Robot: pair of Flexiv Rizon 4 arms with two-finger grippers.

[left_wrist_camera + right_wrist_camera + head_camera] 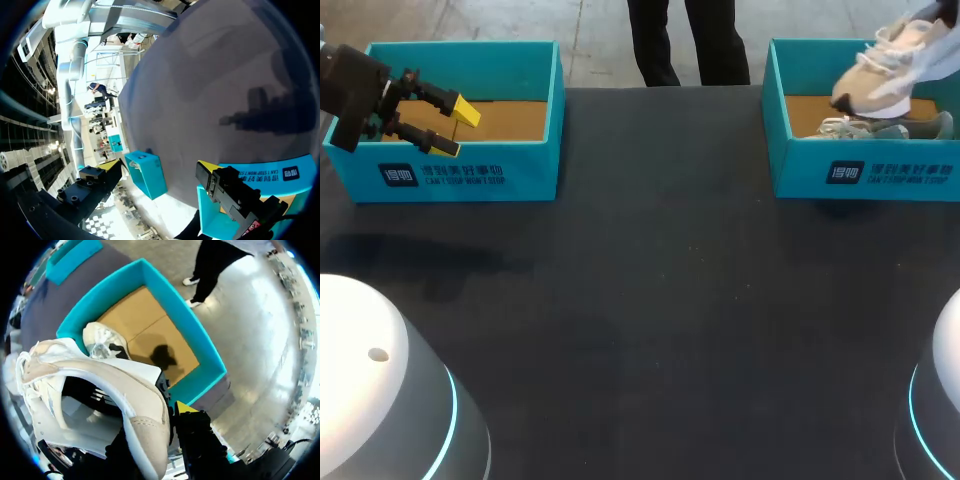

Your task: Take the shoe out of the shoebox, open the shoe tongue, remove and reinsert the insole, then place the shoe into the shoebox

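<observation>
While right gripper point(167, 414) clamps beige shoe point(886, 64) above shoebox point(865, 172), second shoe point(882, 129) lies inside; left gripper point(457, 128) gapes.

The right gripper point(172, 412) held a beige and white shoe point(100, 385) by its heel, one yellow tip showing beside it, above the teal shoebox point(185, 327). A second shoe point(102, 342) lay on the box's brown floor.

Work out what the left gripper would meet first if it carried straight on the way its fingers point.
The left gripper points rightward over the left shoebox. It would likely meet that box's right wall first. If it clears the rim, it meets the table. Its height is unclear.
</observation>
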